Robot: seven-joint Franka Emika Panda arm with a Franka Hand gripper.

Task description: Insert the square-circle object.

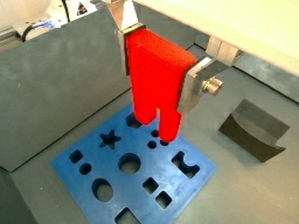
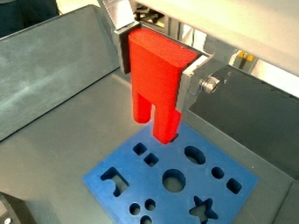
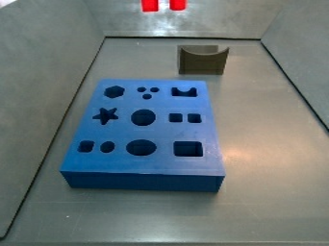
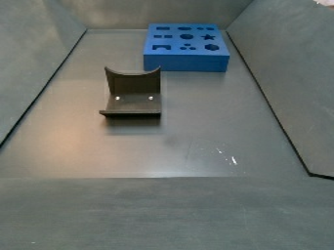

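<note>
My gripper (image 1: 160, 70) is shut on the square-circle object (image 1: 158, 87), a bright red piece with a blocky top and two parallel legs pointing down. The silver fingers (image 1: 194, 86) clamp its top from both sides; this also shows in a wrist view (image 2: 155, 87). The legs hang well above the blue board with shaped holes (image 1: 131, 143), over its middle. In a side view only the red leg tips (image 3: 161, 5) show at the upper edge, far above the board (image 3: 161, 133). The gripper is out of the side views.
A dark olive block with a curved notch (image 3: 202, 60) stands on the floor beyond the board; it also shows in a side view (image 4: 131, 93) and a wrist view (image 1: 254, 129). Grey sloping walls (image 3: 52, 106) enclose the floor on all sides.
</note>
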